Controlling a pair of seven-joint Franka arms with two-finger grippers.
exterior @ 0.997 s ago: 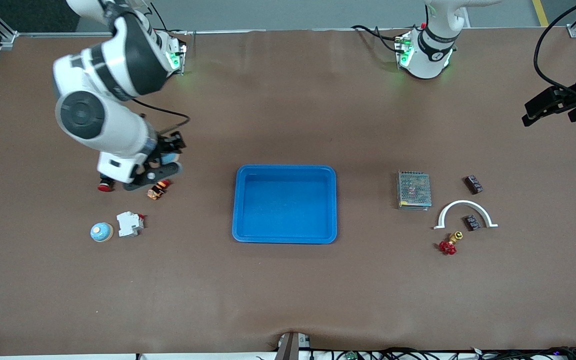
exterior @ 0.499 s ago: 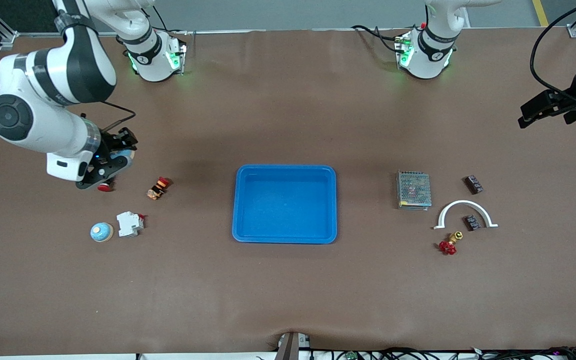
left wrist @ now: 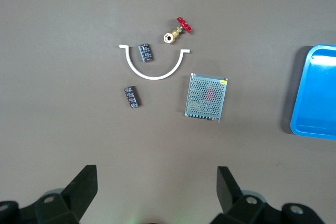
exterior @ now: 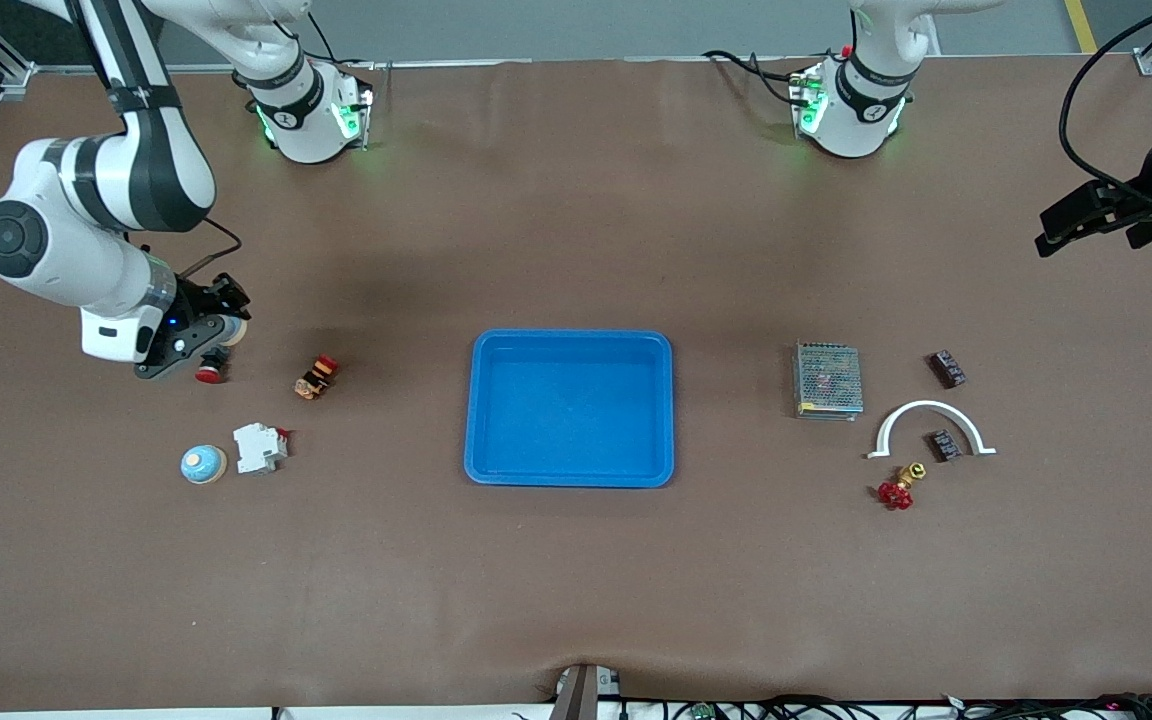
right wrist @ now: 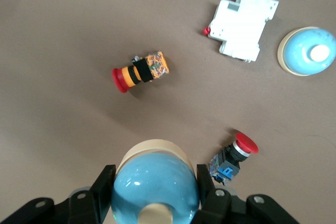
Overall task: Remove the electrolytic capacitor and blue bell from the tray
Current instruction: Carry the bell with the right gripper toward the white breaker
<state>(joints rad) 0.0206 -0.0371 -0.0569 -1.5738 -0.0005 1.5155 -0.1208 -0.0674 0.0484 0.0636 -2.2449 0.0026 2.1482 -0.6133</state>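
Note:
My right gripper (exterior: 219, 327) is shut on a light-blue bell with a cream rim (right wrist: 155, 187) and holds it over the table, above the red pushbutton (exterior: 209, 372). A second blue bell (exterior: 203, 464) sits on the table nearer the front camera; it also shows in the right wrist view (right wrist: 307, 51). Two small dark capacitors (exterior: 946, 369) (exterior: 943, 445) lie toward the left arm's end, one of them inside a white arch (exterior: 929, 408). Both show in the left wrist view (left wrist: 132, 97) (left wrist: 145, 53). My left gripper (left wrist: 155, 177) is open and empty, high over that end of the table (exterior: 1086, 235).
A blue tray (exterior: 570, 340) sits mid-table. A metal mesh power supply (exterior: 826, 380) and a red-handled brass valve (exterior: 896, 490) lie near the capacitors. An orange button part (exterior: 316, 377) and a white circuit breaker (exterior: 259, 447) lie near the second bell.
My right arm has swung toward its own end of the table with the bell, from over the orange button part to above the red pushbutton. The left arm has barely moved.

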